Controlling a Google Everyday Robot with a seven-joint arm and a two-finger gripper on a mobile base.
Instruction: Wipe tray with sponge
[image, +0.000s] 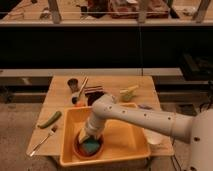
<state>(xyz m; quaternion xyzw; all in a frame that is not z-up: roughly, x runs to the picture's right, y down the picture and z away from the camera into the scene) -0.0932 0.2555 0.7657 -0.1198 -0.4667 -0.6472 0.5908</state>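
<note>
The yellow-orange tray (125, 145) sits at the front of the wooden table. A round orange-red bowl (80, 150) lies inside it at the front left. The teal-green sponge (91, 146) is in the bowl. My white arm reaches in from the right. Its gripper (91, 136) points down right over the sponge and seems to press on it; its fingers are hidden behind the wrist.
A long green vegetable (49, 119) and a fork (42, 140) lie on the table's left side. A small dark cup (73, 83), sticks and a dark object (94, 93) stand at the back. A yellow item (128, 93) lies at back right, a white cup (153, 137) at right.
</note>
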